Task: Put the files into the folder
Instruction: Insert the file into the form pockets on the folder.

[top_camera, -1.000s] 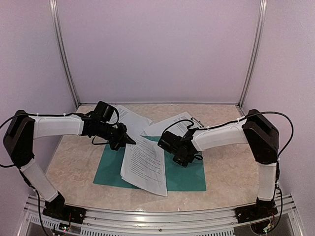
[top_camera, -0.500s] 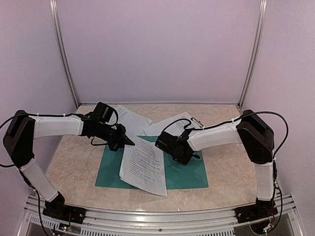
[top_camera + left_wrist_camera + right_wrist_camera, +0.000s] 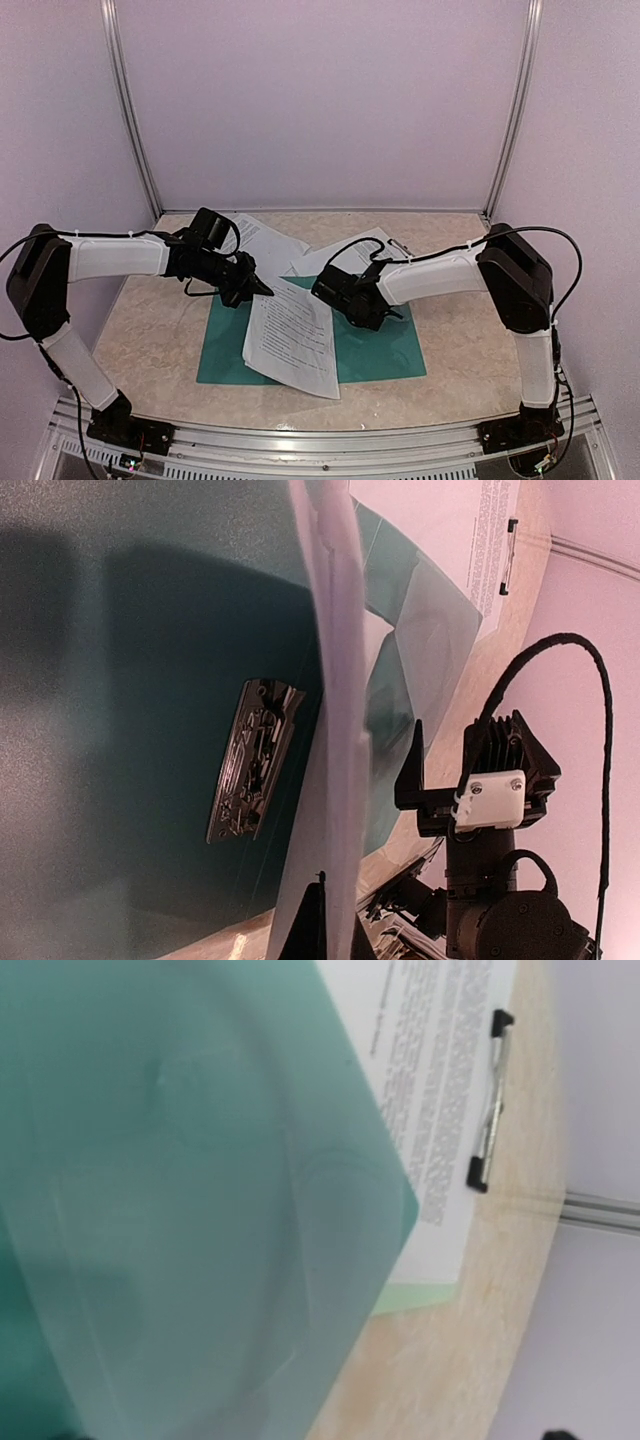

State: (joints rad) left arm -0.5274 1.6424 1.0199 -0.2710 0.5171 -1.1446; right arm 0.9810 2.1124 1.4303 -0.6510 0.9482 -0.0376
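Note:
The dark teal folder (image 3: 380, 345) lies open on the table. The files (image 3: 292, 335), white printed sheets, lie slanted across its middle. My left gripper (image 3: 264, 288) is shut on the sheets' far edge. In the left wrist view the files (image 3: 335, 710) run edge-on up from my closed fingertips (image 3: 318, 920), beside the folder's silver clip (image 3: 252, 760). My right gripper (image 3: 337, 300) sits over the folder's far edge. A translucent teal leaf (image 3: 200, 1220) covers the left and middle of the right wrist view, and the fingertips just show at the bottom edge. One black finger (image 3: 413, 765) of it shows in the left wrist view.
A pale mint clipboard (image 3: 352, 255) with a printed sheet (image 3: 445, 1090) and a black-ended clip (image 3: 490, 1110) lies behind the folder. Another printed sheet (image 3: 265, 238) lies at the back left. Booth walls and metal posts close in the table.
My right gripper has moved slightly away. The folder has shifted a little to the right. My left gripper holds nearly still.

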